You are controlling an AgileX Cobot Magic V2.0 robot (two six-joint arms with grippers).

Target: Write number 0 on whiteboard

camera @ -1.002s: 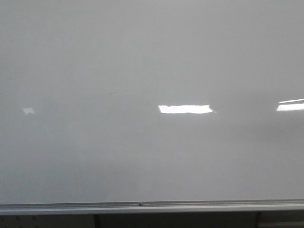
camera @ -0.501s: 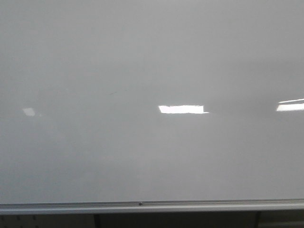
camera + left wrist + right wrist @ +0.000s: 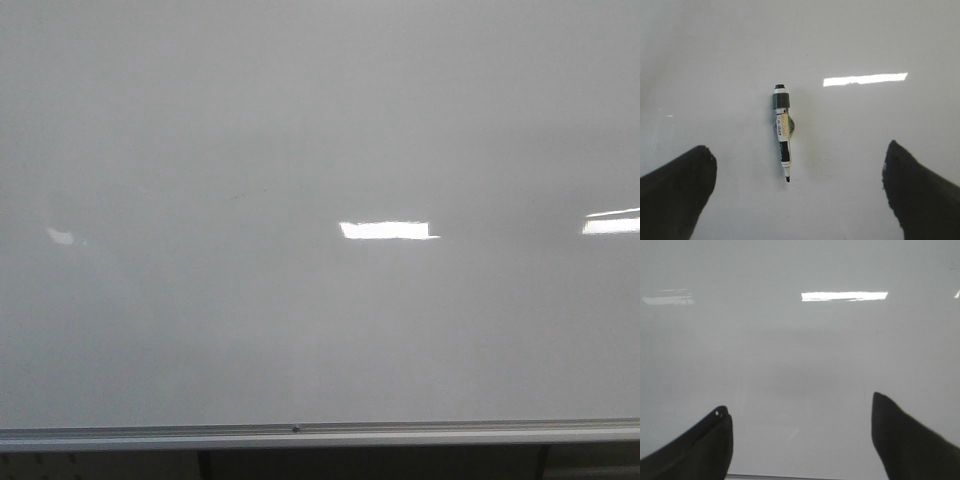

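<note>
A marker (image 3: 782, 131) lies on the whiteboard (image 3: 320, 120), between the fingers of the left gripper (image 3: 800, 187), spread wide. The right gripper (image 3: 802, 440) is also spread, holding nothing.

Black-capped marker (image 3: 782, 131), apparently uncapped tip

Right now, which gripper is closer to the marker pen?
Left. The left gripper is open with the marker lying between and ahead of its fingers, untouched. The right gripper, also open, faces only bare whiteboard; no marker shows in its view.
</note>
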